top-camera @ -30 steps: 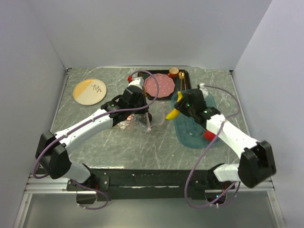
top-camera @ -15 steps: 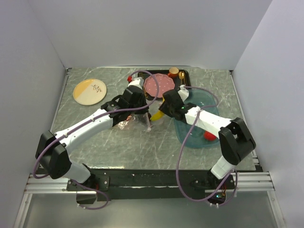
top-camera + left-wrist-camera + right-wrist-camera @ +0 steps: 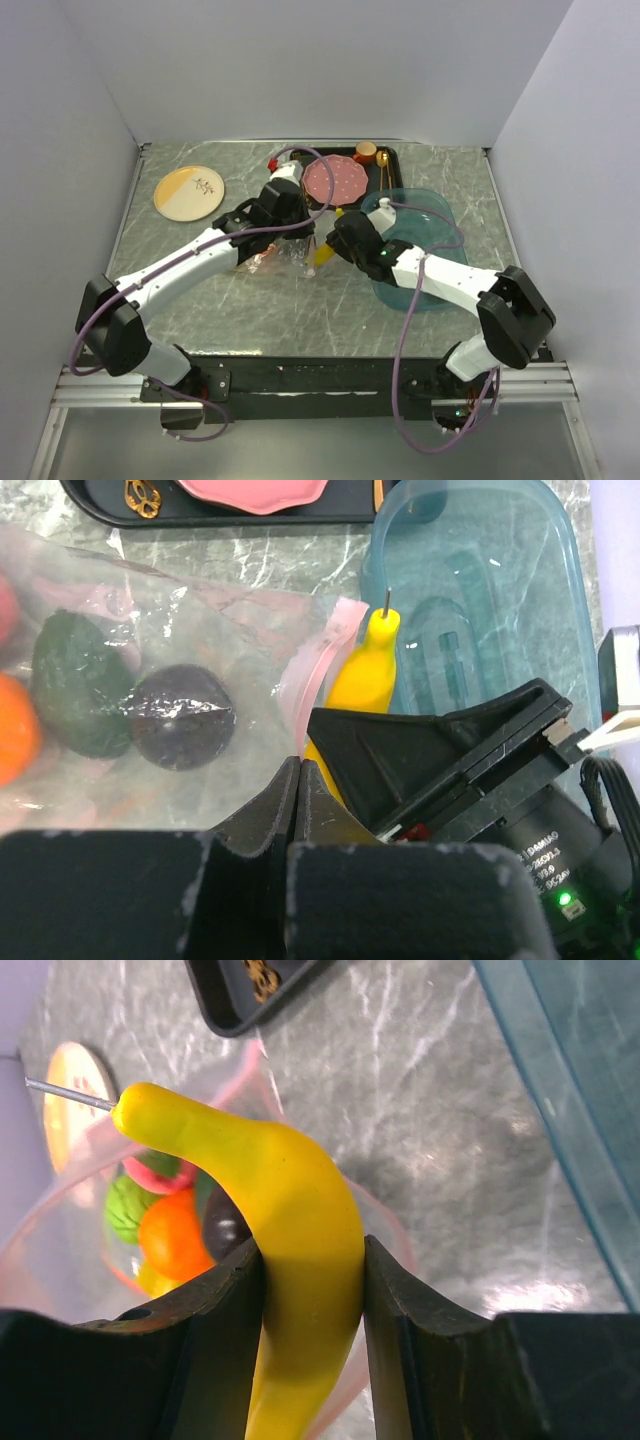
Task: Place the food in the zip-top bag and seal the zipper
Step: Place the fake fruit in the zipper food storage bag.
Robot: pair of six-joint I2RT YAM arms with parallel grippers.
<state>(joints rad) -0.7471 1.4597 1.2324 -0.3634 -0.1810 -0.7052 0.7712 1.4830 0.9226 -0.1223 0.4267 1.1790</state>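
Note:
The zip-top bag (image 3: pixel 272 258) lies crumpled mid-table, its pink zipper (image 3: pixel 322 652) along the open mouth. Inside it are an orange (image 3: pixel 170 1237), a green lime (image 3: pixel 124 1210), a pink peach (image 3: pixel 158 1172) and dark fruits (image 3: pixel 180 716). My left gripper (image 3: pixel 297 243) is shut, pinching the bag's mouth edge (image 3: pixel 298 764). My right gripper (image 3: pixel 334 243) is shut on the yellow banana (image 3: pixel 285 1210), which it holds at the bag's mouth, stem pointing away from the opening. The banana also shows in the left wrist view (image 3: pixel 366 670).
The translucent blue oval tray (image 3: pixel 432 213) sits right of the bag, under my right arm. A black tray (image 3: pixel 396 156) at the back holds the pink dotted plate (image 3: pixel 335 182), gold cutlery (image 3: pixel 383 173) and an orange cup (image 3: pixel 366 151). A yellow-white plate (image 3: pixel 189 192) lies back left.
My right gripper has carried the banana leftward from above the blue tray to the bag's mouth. The left arm has stayed put, holding the bag.

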